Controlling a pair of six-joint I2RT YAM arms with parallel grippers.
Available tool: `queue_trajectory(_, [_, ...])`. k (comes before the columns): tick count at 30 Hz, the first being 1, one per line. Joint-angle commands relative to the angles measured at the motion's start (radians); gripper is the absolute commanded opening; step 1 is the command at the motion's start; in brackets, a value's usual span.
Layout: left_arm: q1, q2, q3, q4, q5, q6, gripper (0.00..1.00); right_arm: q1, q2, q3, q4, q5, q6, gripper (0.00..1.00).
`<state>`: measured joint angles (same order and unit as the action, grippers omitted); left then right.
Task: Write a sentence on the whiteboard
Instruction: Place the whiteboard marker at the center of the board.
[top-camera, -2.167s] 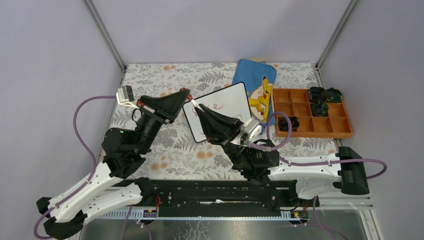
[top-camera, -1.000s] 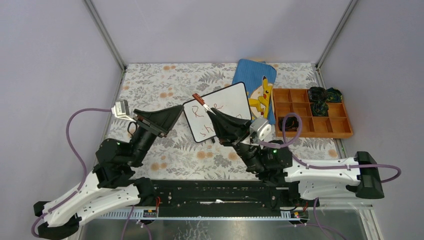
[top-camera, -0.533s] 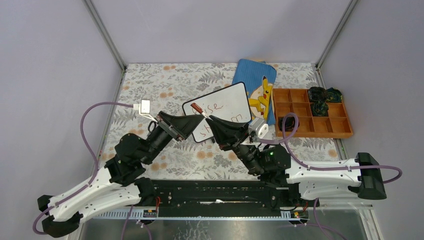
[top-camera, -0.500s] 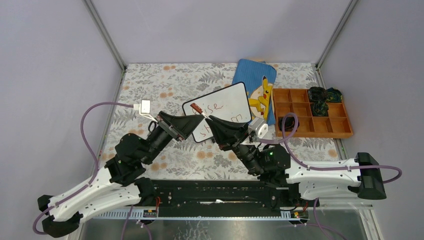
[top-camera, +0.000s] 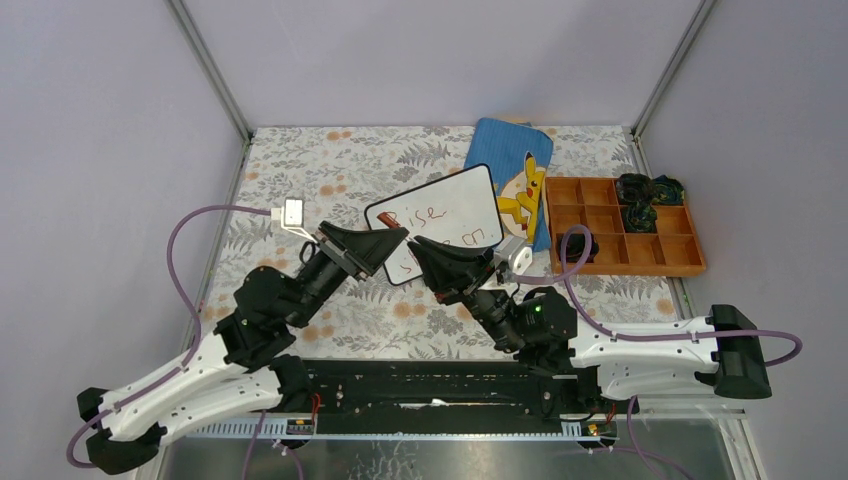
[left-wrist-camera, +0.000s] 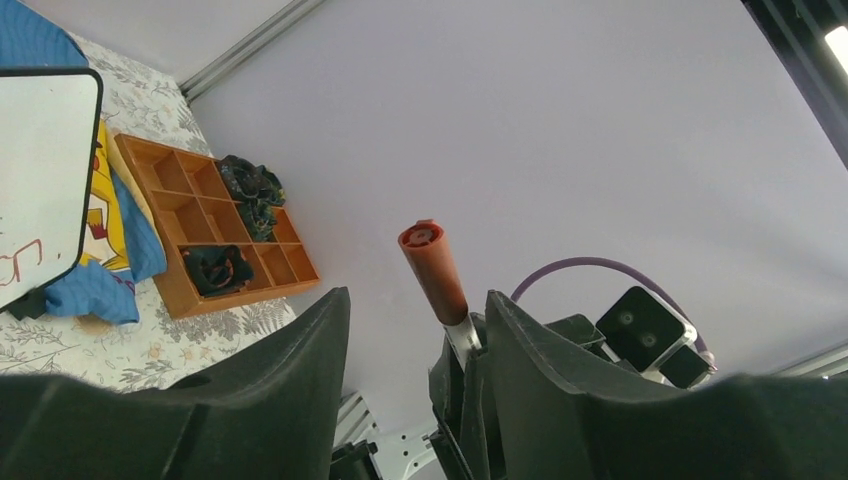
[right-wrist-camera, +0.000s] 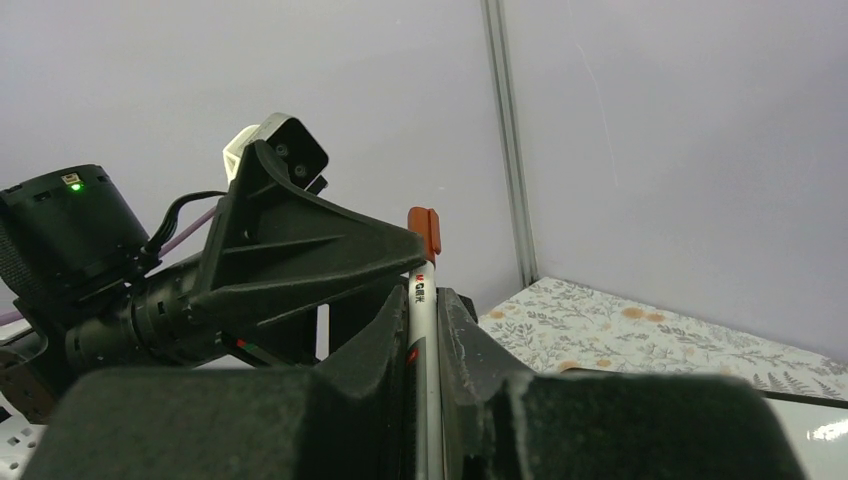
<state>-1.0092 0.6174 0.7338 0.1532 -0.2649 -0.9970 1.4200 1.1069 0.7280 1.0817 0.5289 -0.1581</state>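
The whiteboard (top-camera: 445, 215) lies tilted on the floral cloth with red writing on it; its corner shows in the left wrist view (left-wrist-camera: 35, 170). My right gripper (top-camera: 413, 247) (right-wrist-camera: 422, 290) is shut on a white marker (right-wrist-camera: 418, 330), whose red cap (right-wrist-camera: 424, 230) points up and to the left. My left gripper (top-camera: 398, 236) (left-wrist-camera: 415, 297) faces it, tip to tip. Its jaws stand open on either side of the red cap (left-wrist-camera: 432, 270), which sits close to the right-hand finger (left-wrist-camera: 540, 380) with a gap on the other side.
A blue Pikachu pouch (top-camera: 510, 160) lies behind the whiteboard, partly under it. A wooden compartment tray (top-camera: 665, 250) at the right holds dark bundles (top-camera: 648, 190). Both grippers hover over the cloth (top-camera: 330, 160) at the board's near-left corner.
The left gripper swung right to the marker's cap end and its jaws opened around it. The right gripper lowered the marker.
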Motion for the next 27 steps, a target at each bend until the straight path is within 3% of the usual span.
queue_trajectory(1, [-0.005, 0.022, -0.003, 0.086, 0.017, -0.011, 0.56, -0.002, -0.005, 0.002, 0.045, -0.020, 0.026, 0.00])
queue_trajectory(9, [-0.005, 0.031, -0.017, 0.103, 0.014, -0.022, 0.34, -0.001, -0.011, -0.009, 0.020, -0.013, 0.046, 0.00])
queue_trajectory(15, [-0.005, 0.016, -0.040, 0.101, -0.002, -0.032, 0.05, -0.001, -0.031, -0.024, -0.019, -0.004, 0.073, 0.00])
queue_trajectory(16, [-0.005, 0.012, -0.042, 0.092, -0.009, -0.033, 0.00, -0.001, -0.038, -0.027, -0.031, -0.006, 0.078, 0.06])
queue_trajectory(21, [-0.005, -0.029, -0.042, -0.006, -0.086, -0.017, 0.00, -0.001, -0.098, 0.001, -0.246, -0.024, 0.109, 0.53])
queue_trajectory(24, [-0.005, -0.061, -0.034, -0.136, -0.176, 0.004, 0.00, -0.001, -0.154, 0.003, -0.399, -0.024, 0.138, 0.73])
queue_trajectory(27, [-0.005, -0.080, -0.021, -0.325, -0.278, -0.001, 0.00, -0.001, -0.231, -0.033, -0.535, -0.004, 0.189, 0.77])
